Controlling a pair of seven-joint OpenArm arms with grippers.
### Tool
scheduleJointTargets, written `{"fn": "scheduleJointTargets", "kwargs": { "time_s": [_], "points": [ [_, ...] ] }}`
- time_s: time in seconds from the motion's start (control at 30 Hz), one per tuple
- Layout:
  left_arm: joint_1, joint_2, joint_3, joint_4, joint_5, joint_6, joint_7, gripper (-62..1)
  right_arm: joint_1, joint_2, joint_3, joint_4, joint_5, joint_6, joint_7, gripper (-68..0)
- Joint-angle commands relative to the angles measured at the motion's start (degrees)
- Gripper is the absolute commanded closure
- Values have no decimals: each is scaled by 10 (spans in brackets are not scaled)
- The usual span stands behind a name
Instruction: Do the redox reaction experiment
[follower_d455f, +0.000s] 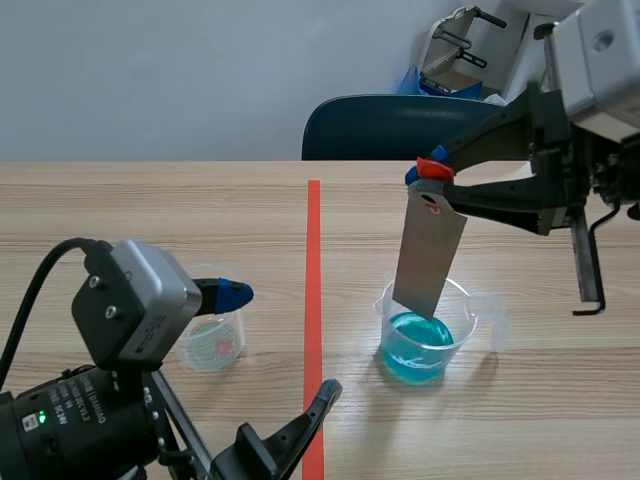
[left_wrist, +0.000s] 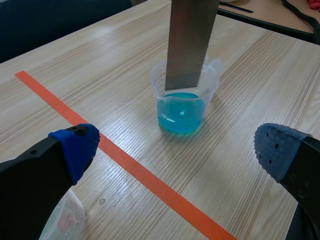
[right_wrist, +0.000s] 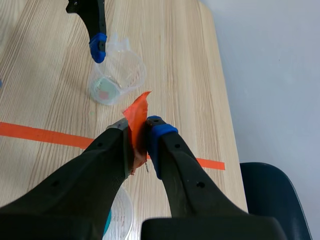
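The right gripper (follower_d455f: 432, 178) is clamped on the orange-taped top of a flat grey metal strip (follower_d455f: 428, 255), whose lower end hangs inside a clear plastic beaker of blue liquid (follower_d455f: 425, 350) on the right half of the wooden bench (follower_d455f: 150, 220). The left gripper (left_wrist: 177, 149) stands with its fingers wide apart, beside a small clear plastic cup (follower_d455f: 212, 340) on the left half.

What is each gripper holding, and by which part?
The right gripper is shut on the metal strip, pinching its orange-taped top end; the strip hangs down into the beaker of blue liquid. The left gripper is open, holding nothing.
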Motion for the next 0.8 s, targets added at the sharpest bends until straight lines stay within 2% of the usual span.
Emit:
{"fn": "scheduleJointTargets", "kwargs": {
  "time_s": [0.0, 0.23, 0.43, 0.77],
  "points": [
    [0, 3, 1, 5, -3, 1, -9, -623, 7, 9, 7, 5, 4, -2, 6, -7],
    [0, 3, 1, 5, -3, 1, -9, -623, 7, 3, 7, -15, 4, -2, 11, -7],
    [0, 3, 1, 5, -3, 1, -9, -623, 5, -36, 7, -69, -3, 5, 23, -7],
    [0, 3, 1, 5, -3, 1, -9, -623, -29, -108, 7, -172, -89, 5, 87, -7]
  ]
}}
